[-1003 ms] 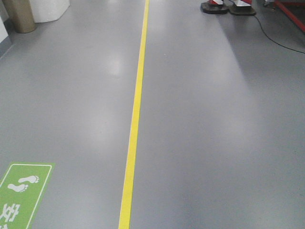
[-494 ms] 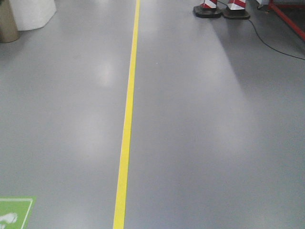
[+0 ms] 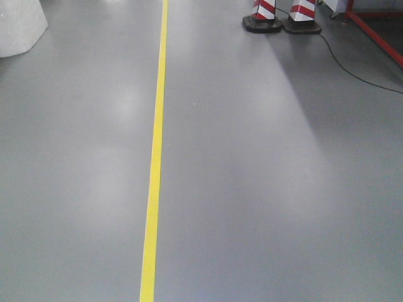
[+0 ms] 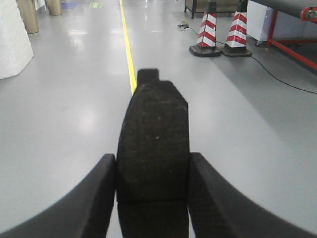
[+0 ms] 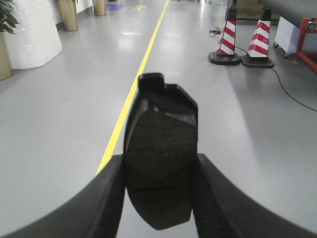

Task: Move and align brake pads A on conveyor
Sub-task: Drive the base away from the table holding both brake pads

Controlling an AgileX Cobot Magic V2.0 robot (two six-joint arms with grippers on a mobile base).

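Note:
Each wrist view shows one dark-grey brake pad held upright over the grey floor. In the left wrist view my left gripper [image 4: 152, 174] is shut on a brake pad [image 4: 153, 134], whose black backing tab sticks up at the top. The right wrist view has my right gripper [image 5: 159, 174] shut on another brake pad [image 5: 161, 141], its centre groove just above the lower tip. A red frame [image 4: 293, 47] under a dark belt end [image 4: 297, 4] at the far right looks like the conveyor; it also shows as the red frame [image 5: 308, 55]. Neither gripper appears in the front view.
A yellow floor line [image 3: 155, 157] runs ahead. Two red-and-white cones [image 3: 277, 14] stand at the upper right, with a black cable [image 3: 359, 72] trailing from them beside a red frame rail [image 3: 378, 39]. A white block [image 3: 19, 28] sits at the upper left.
The front view has advanced along the floor. The green footprint sign has slid out at the bottom, the cones and red rail have come nearer, and the yellow line has shifted left.

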